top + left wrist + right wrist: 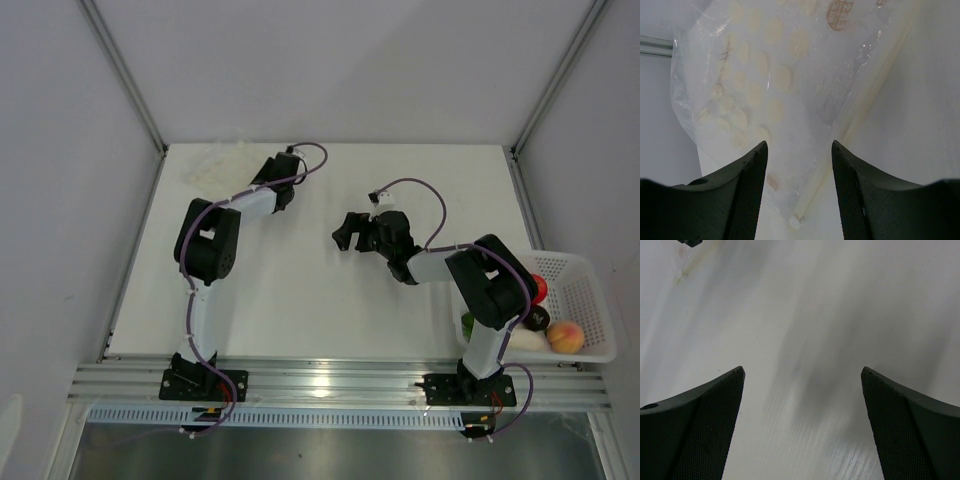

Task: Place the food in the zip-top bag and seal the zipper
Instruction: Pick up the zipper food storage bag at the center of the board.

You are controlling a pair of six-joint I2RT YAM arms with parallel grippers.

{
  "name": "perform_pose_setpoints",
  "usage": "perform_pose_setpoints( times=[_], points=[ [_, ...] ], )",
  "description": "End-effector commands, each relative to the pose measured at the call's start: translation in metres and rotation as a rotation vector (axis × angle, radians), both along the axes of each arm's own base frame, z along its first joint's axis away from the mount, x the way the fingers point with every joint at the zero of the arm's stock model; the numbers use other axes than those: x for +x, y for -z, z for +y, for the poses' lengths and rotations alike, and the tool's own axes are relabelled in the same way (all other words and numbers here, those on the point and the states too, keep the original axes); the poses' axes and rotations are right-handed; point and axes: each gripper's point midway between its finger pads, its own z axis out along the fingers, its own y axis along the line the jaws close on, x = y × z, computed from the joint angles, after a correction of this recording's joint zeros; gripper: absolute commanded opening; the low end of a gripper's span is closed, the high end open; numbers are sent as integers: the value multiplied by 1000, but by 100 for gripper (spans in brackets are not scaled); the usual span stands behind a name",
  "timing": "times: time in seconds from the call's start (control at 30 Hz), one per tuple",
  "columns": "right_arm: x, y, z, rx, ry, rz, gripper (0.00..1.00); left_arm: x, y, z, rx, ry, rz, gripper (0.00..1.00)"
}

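The zip-top bag [780, 85] lies crinkled and clear at the table's far left corner [215, 165]. Its zipper [860, 115] runs as a pale strip down to a corner that has a small reddish mark [772, 182]. My left gripper [799, 145] is open, its fingers straddling that corner without touching it. In the top view the left gripper [268, 172] hangs just right of the bag. My right gripper [345, 232] stands open over bare table at mid-table, with nothing between its fingers [715, 410]. The food sits in the basket: a red piece [538, 288], a peach one [566, 336], a dark-purple one [540, 318], a white radish [528, 340] and a green piece [467, 324].
A white slotted basket [590, 290] hangs over the table's right edge, partly behind the right arm's elbow. Metal frame posts rise at the table's far corners. An aluminium rail runs along the near edge by the arm bases.
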Motion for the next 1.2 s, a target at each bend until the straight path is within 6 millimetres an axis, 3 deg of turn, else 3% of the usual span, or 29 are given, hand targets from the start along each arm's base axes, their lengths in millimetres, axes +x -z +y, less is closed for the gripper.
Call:
perform_pose_setpoints(
  times=[0.0, 0.63, 0.87, 1.17],
  points=[
    [6, -23, 2, 43, 2, -64, 99, 5, -9, -1, -6, 10, -14, 56],
    [3, -23, 2, 51, -3, -62, 99, -5, 0, -8, 23, 40, 16, 56],
    [3, -21, 2, 55, -3, -59, 99, 3, 4, -5, 60, 57, 14, 56],
    [3, -23, 2, 64, 0, -63, 99, 9, 4, 1, 68, 49, 47, 50]
  ],
)
